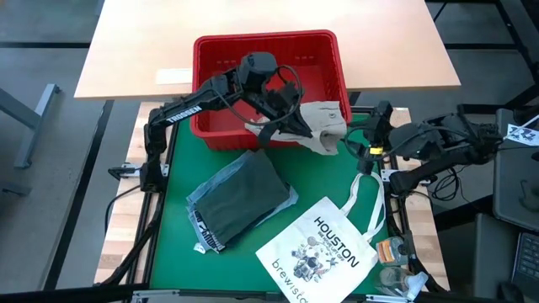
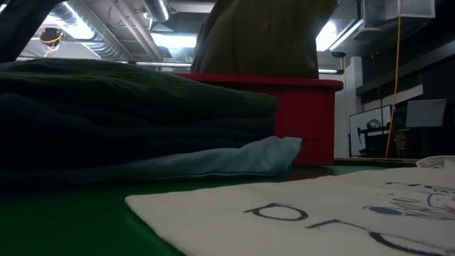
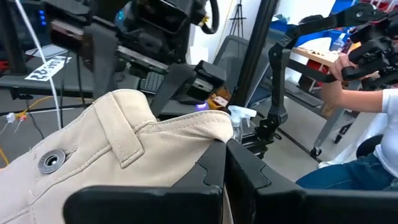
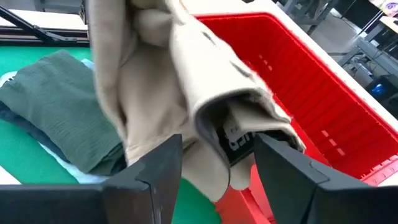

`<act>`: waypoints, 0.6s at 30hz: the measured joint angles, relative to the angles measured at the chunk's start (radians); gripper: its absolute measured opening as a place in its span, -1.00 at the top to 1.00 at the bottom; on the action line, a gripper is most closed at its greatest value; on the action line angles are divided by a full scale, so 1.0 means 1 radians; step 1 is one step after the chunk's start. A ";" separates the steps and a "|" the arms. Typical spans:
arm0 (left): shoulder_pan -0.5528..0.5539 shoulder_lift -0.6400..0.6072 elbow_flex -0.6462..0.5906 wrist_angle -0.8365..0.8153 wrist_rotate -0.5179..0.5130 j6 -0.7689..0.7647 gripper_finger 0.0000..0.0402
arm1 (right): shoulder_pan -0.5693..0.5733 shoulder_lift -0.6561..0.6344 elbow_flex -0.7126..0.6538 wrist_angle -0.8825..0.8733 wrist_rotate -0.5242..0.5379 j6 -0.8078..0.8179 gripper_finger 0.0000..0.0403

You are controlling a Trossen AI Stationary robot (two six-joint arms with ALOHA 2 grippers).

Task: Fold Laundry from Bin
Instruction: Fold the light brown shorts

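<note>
A khaki garment [image 1: 324, 126] with a waistband, belt loop and metal button [image 3: 50, 160] hangs over the near right corner of the red bin [image 1: 265, 50]. My left gripper [image 1: 295, 122] reaches across the bin and is shut on it. In the low view the garment [image 2: 259, 35] hangs above the bin's rim [image 2: 284, 82]. My right gripper [image 1: 366, 145] stands open just right of the garment, whose rolled folds [image 4: 236, 124] hang in front of its fingers; I see no touch. Folded laundry [image 1: 240, 198] lies stacked on the green mat. My left gripper pinches the khaki garment's waistband edge [image 3: 211, 127] between its two fingers, a little way from the button. The fingers come nearly level, pointing toward the table's right side. The garment hangs slack below them in bunched folds; whether its lower end rests on the bin, I cannot tell.
The white tote bag [image 1: 324, 248] printed "HOUSTON" lies flat at the near right of the mat, beside the folded stack [image 2: 128, 114]. Small items [image 1: 392, 252] sit at the mat's near right corner. A person [image 3: 367, 112] sits beyond the table.
</note>
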 joint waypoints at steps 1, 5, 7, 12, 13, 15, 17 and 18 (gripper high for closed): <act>-0.005 0.000 0.000 0.000 0.000 0.000 1.00 | 0.000 0.005 0.000 0.003 -0.001 -0.001 0.01; -0.019 0.000 0.000 -0.001 -0.001 0.001 1.00 | 0.000 0.024 0.000 0.004 -0.073 -0.054 0.01; -0.024 0.000 0.000 -0.003 -0.001 0.000 1.00 | 0.000 0.032 0.000 0.021 -0.076 -0.068 0.01; -0.027 0.000 0.000 -0.005 -0.001 0.000 1.00 | 0.000 0.047 0.000 0.081 -0.069 -0.090 0.17; -0.026 -0.001 0.000 -0.007 -0.001 0.000 1.00 | 0.000 0.050 0.000 0.091 -0.069 -0.096 0.24; -0.026 -0.001 0.000 -0.009 -0.001 -0.005 1.00 | 0.000 0.053 0.000 0.113 -0.068 -0.099 0.42; -0.025 -0.001 0.000 -0.010 -0.012 -0.007 1.00 | 0.000 0.053 0.000 0.121 -0.068 -0.100 0.64; -0.025 -0.001 0.000 -0.010 -0.023 -0.007 1.00 | 0.000 0.053 0.000 0.134 -0.068 -0.100 0.75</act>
